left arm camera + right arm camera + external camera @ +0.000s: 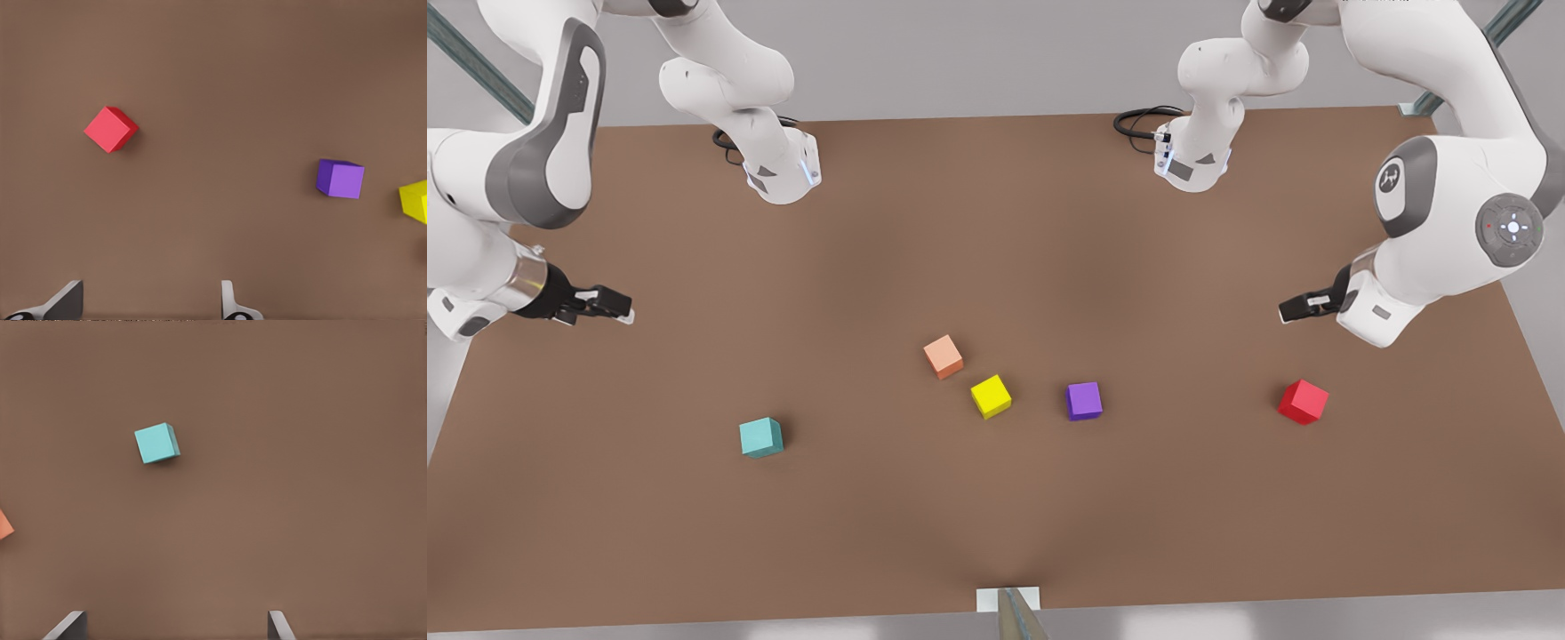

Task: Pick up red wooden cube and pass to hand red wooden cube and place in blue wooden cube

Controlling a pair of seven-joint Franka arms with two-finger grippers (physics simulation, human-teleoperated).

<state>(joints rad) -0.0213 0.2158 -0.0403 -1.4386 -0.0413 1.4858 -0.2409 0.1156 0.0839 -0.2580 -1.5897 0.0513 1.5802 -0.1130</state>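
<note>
Five cubes were counted on the one brown table, one of each colour: one red wooden cube, one blue wooden cube, one purple cube, one yellow cube and one pale orange cube. Two robot arms were present, each carrying one gripper: the left gripper and the right gripper. Two coiled black cables were noted, one beside each arm base.

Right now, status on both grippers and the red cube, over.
Left gripper open, hovering near red wooden cube, not touching. Right gripper open, waiting near blue wooden cube. Purple cube, yellow cube and salmon cube sit between them.
</note>
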